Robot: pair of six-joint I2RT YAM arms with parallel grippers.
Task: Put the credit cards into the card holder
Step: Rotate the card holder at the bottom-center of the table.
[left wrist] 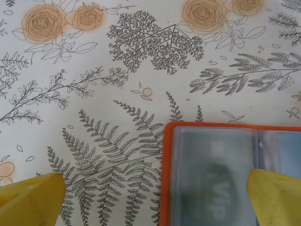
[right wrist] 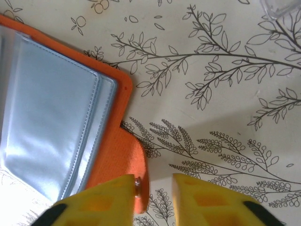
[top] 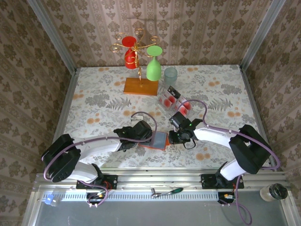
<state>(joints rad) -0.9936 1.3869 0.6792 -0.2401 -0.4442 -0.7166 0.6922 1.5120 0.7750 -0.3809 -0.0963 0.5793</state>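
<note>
The orange-red card holder (top: 160, 140) lies open on the table between my two grippers, its clear sleeves facing up (left wrist: 225, 174) (right wrist: 51, 122). My left gripper (top: 143, 133) (left wrist: 155, 193) stands wide open over its left edge, one finger over the cloth, the other over a sleeve. My right gripper (top: 175, 136) (right wrist: 153, 193) is open at the holder's orange snap flap (right wrist: 134, 160); the left finger touches the snap and the right finger stands apart. The credit cards (top: 176, 102), red and white with black bands, lie in a clear tray behind the right gripper.
A glass rack on an orange wooden base (top: 141, 86) stands at the back with a green glass (top: 153, 66) and a red glass (top: 129, 52). A clear tumbler (top: 170, 75) is beside it. Patterned walls close in the table on three sides.
</note>
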